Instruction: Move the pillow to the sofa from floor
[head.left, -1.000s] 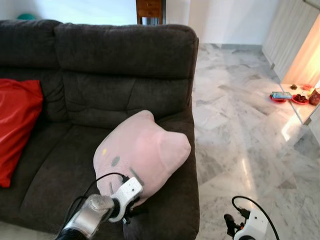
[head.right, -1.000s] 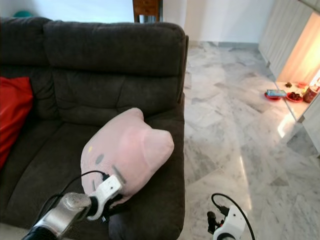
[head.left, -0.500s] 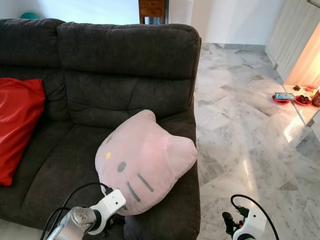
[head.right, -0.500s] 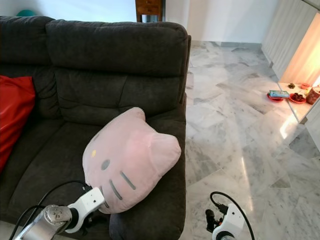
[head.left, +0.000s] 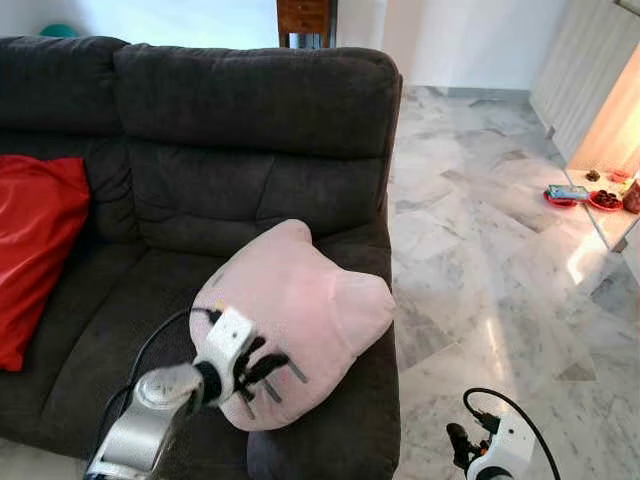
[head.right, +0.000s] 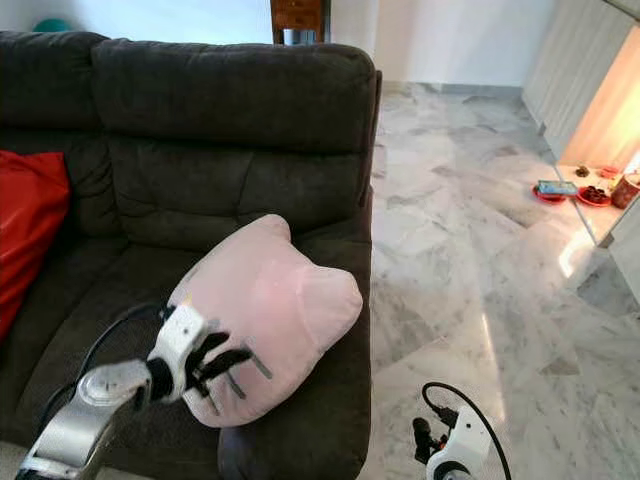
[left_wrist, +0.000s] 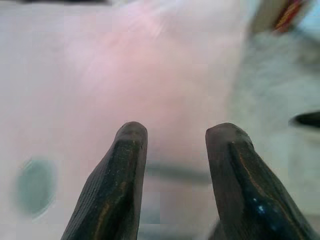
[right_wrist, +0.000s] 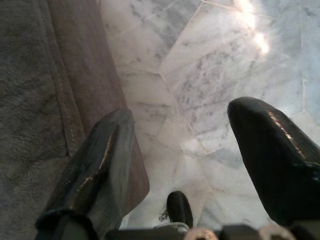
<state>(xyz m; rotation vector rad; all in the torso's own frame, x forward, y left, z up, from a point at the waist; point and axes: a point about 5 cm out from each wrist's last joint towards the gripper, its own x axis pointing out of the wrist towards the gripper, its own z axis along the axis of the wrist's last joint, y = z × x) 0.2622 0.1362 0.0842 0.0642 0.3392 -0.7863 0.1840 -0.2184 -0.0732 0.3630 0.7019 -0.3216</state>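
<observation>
Since half a second ago, left claw (head.left: 262, 372) rises onto pillow (head.left: 310, 300), fingers spread, gripping nothing. Pillow lies on sofa (head.left: 250, 110); some pushing seems left. Right claw (right_wrist: 185, 165) hangs open.

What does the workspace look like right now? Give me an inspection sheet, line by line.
Surface: dark grey sofa, seat and backrest in view.
Job's things: pink cat-face pillow lies on the sofa seat near its right end, off the floor.
Clutter: red cushion at the sofa's left side.
Grippers: left end effector open, fingers spread in front of the pillow's face; right end effector open, low beside the sofa over the marble floor.
Cables: black cable loops along the left arm; another loops at the right wrist.
Surroundings: low shelf with small items at right.
</observation>
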